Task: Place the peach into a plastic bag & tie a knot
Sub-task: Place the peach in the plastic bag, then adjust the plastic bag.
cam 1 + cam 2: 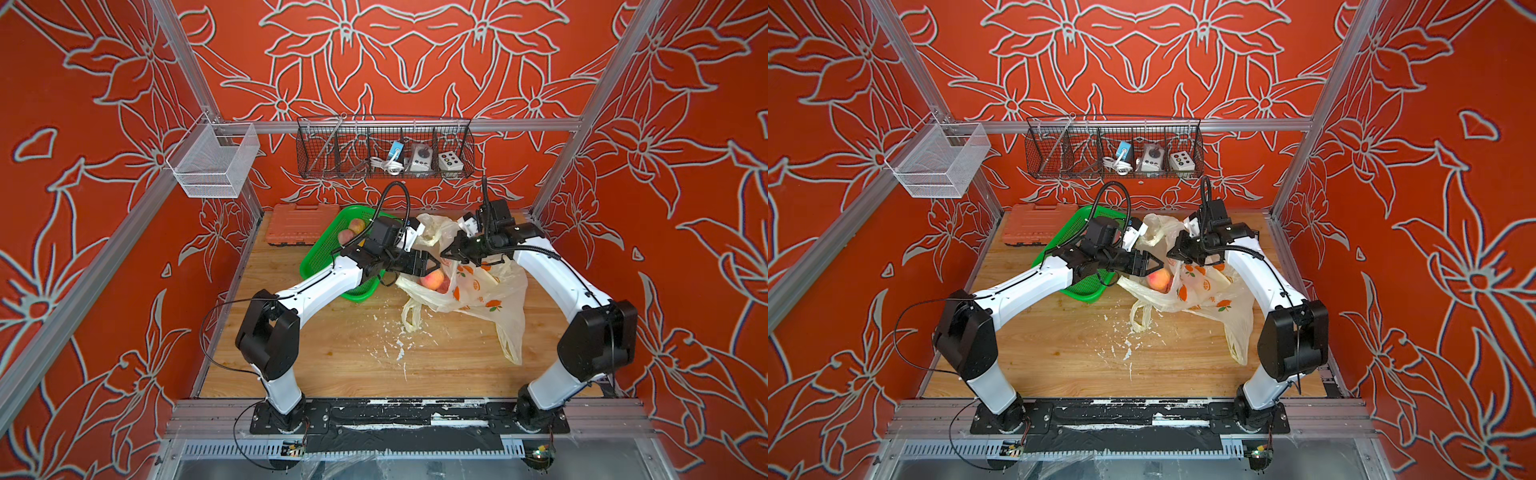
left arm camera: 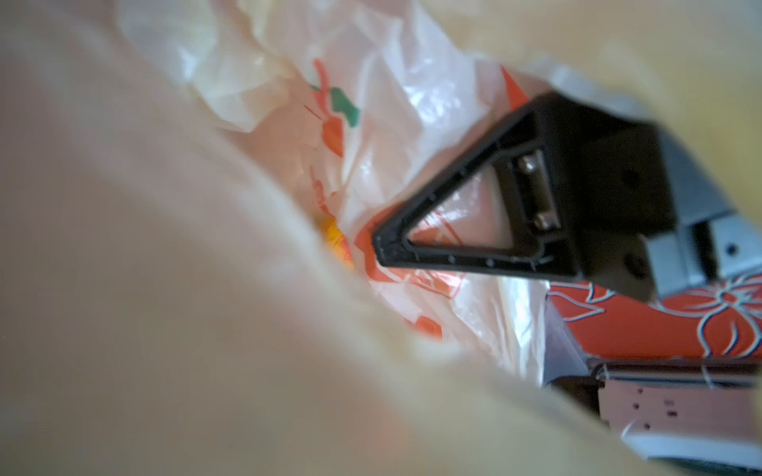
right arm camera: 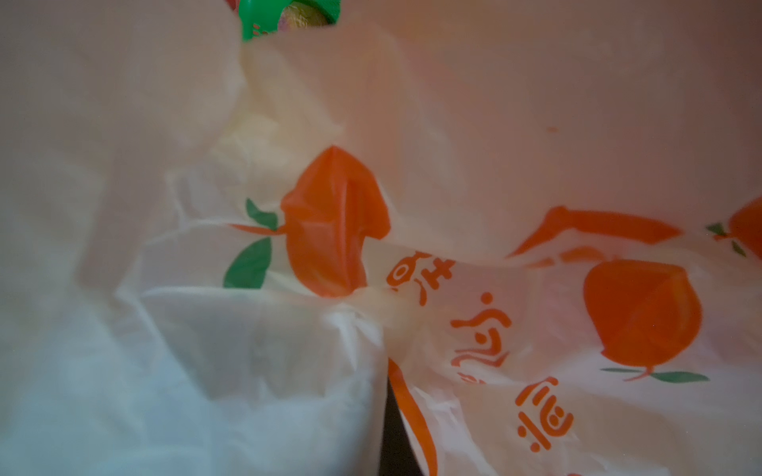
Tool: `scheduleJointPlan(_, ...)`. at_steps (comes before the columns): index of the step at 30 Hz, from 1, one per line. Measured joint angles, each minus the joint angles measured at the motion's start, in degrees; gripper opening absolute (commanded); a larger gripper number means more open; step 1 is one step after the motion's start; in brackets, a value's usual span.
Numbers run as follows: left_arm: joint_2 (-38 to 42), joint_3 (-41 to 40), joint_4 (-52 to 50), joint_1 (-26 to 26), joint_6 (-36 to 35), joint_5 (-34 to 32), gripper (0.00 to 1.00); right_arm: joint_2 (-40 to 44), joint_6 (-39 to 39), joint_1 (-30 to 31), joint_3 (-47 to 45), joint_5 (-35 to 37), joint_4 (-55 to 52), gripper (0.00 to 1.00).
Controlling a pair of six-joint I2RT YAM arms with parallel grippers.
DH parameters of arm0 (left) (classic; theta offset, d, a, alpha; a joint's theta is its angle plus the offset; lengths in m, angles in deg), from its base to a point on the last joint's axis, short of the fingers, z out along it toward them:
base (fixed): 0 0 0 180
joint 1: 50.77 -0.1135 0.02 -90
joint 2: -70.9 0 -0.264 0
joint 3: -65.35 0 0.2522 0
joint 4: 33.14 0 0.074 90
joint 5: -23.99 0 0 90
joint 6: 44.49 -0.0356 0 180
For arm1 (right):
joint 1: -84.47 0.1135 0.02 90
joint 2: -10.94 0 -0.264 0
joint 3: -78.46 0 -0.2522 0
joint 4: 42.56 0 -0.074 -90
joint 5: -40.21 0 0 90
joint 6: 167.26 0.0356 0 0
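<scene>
A peach (image 1: 432, 279) (image 1: 1159, 279) lies in the open mouth of the plastic bag (image 1: 486, 299) (image 1: 1221, 299), a thin whitish bag printed with oranges. My left gripper (image 1: 432, 266) (image 1: 1154, 266) hangs just over the peach with its fingers spread, open. My right gripper (image 1: 448, 252) (image 1: 1173, 253) is shut on the bag's upper rim and holds it up. In the left wrist view a blurred pale mass hides my own jaws, and one black finger (image 2: 453, 230) of the right gripper presses into the bag (image 2: 391, 123). The right wrist view is filled with bag film (image 3: 453, 288).
A green basket (image 1: 328, 253) with two more peaches (image 1: 356, 225) stands left of the bag, under my left arm. An orange case (image 1: 295, 224) lies behind it. White scraps (image 1: 395, 340) litter the wooden table. A black wire rack (image 1: 384, 147) and a white mesh basket (image 1: 212, 160) hang above.
</scene>
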Motion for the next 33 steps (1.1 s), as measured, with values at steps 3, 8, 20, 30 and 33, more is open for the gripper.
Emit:
scheduleJointPlan(3,3.65,-1.20,-3.50,-2.95,-3.02,0.11,0.79,0.00,-0.02,0.00,0.00,0.00,0.00,0.00)
scheduleJointPlan(8,11.76,-0.24,-11.45,-8.04,-11.39,-3.10,0.80,0.00,-0.02,0.00,0.00,-0.02,-0.02,0.00)
scheduleJointPlan(20,7.23,4.46,-9.62,3.15,-36.81,-15.56,0.84,0.00,-0.13,0.00,0.00,-0.28,-0.31,0.00)
scheduleJointPlan(30,-3.56,12.02,-2.16,2.69,-43.28,-18.53,0.29,-0.04,-0.70,0.00,0.00,-0.50,-0.83,0.00)
scheduleJointPlan(33,-3.65,12.66,-1.73,2.67,-43.08,-18.40,0.09,-0.04,-1.55,0.02,0.00,-0.39,-1.42,0.00)
